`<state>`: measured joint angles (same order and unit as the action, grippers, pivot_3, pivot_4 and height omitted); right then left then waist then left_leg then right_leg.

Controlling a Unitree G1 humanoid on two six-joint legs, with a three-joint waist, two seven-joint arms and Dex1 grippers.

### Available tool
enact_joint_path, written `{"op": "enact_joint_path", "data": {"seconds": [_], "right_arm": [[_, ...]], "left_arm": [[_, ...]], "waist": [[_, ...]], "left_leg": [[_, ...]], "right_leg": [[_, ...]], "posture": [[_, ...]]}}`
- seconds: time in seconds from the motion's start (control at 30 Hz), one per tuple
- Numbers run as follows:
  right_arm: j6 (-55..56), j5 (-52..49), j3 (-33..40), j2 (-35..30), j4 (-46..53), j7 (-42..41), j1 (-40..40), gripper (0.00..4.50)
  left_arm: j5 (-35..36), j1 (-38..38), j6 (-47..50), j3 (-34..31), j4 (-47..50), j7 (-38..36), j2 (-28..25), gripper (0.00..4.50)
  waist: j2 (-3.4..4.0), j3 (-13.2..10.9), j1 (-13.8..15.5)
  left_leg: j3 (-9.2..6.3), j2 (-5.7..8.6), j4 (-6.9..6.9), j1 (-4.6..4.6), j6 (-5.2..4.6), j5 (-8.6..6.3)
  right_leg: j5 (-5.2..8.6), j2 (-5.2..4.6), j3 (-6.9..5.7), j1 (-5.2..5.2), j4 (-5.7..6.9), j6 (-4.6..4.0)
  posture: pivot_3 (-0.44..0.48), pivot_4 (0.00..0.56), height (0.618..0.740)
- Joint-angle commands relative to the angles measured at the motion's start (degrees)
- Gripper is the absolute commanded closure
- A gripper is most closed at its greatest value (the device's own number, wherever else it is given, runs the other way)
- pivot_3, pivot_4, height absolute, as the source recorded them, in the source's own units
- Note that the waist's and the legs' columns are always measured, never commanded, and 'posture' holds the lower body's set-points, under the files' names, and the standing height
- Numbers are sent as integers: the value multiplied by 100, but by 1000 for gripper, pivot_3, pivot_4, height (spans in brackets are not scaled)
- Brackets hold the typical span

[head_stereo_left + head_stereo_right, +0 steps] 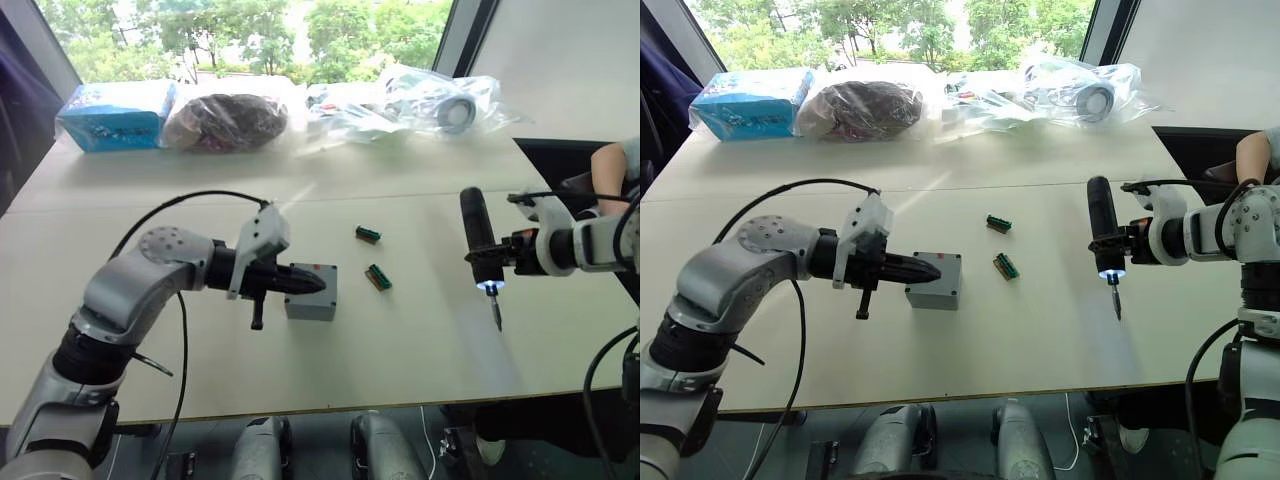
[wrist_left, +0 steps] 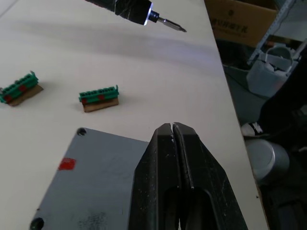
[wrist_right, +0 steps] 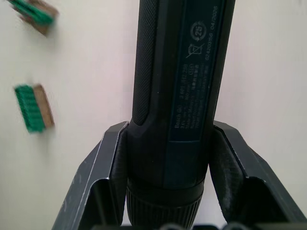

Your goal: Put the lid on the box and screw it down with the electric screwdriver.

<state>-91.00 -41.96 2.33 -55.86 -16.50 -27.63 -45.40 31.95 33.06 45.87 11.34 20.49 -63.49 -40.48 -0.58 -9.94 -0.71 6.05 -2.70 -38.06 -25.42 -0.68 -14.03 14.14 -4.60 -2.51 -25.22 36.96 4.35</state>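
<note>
Big pale table (image 1: 420, 340), seam line running across middle. Blue packet (image 1: 115, 113) at far left corner. Dark lumpy bag (image 1: 226, 122) beside it, clear plastic bags (image 1: 420, 102) along far edge. Wide window (image 1: 250, 35) behind, green trees outside, bright daylight. White wall (image 1: 570, 60) at right. Cardboard box (image 2: 244, 21) on floor past table edge.
</note>
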Motion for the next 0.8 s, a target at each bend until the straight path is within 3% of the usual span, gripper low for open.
{"op": "enact_joint_path", "data": {"seconds": [0.03, 0.23, 0.3, 0.47, 0.67, 0.8], "right_arm": [[366, 270, -265, -132, -349, -531, -294, 2661], [857, 797, -842, -17, -824, -1018, -421, 2661], [1058, 1014, -978, 37, -941, -1081, -430, 1627], [1320, 1397, -1095, 45, -992, -1186, -450, 43], [2519, 1289, -436, -53, 366, -1697, -385, 15], [3542, 807, 273, 319, 2524, -1978, 386, 15]], "left_arm": [[13, -20, -155, -15, 157, 58, 85, 4500], [-16, -23, -191, 0, 74, 152, 227, 4500], [-28, -66, -205, -45, 8, 190, 244, 4500], [-92, -150, -287, -277, -289, 369, 167, 4500], [47, -150, -162, -1323, -966, 922, 38, 4500], [-307, -554, -326, -1385, -1212, 1160, -108, 4500]], "waist": [[0, 0, -4], [0, 0, 10], [0, 0, 9], [-1, 1, 10], [2, -1, -13], [2, 1, 2]], "left_leg": [[1, 0, -1, 1, 0, 0], [2, 1, -1, 0, 0, 0], [2, 1, -3, -1, 1, 0], [1, 1, -5, 1, 1, 1], [2, 0, -6, 0, 2, 1], [0, -5, -1, 5, 3, 1]], "right_leg": [[0, 0, 1, 0, 0, 0], [0, 1, 2, 0, 1, 3], [0, 1, 2, 0, 1, 3], [0, 1, 1, 3, 1, 4], [0, 0, 1, -1, 5, 5], [5, 5, -2, 0, 9, 17]], "posture": [[0, 150, 740], [0, 150, 740], [0, 150, 740], [0, 150, 740], [0, 150, 740], [0, 150, 740]]}}
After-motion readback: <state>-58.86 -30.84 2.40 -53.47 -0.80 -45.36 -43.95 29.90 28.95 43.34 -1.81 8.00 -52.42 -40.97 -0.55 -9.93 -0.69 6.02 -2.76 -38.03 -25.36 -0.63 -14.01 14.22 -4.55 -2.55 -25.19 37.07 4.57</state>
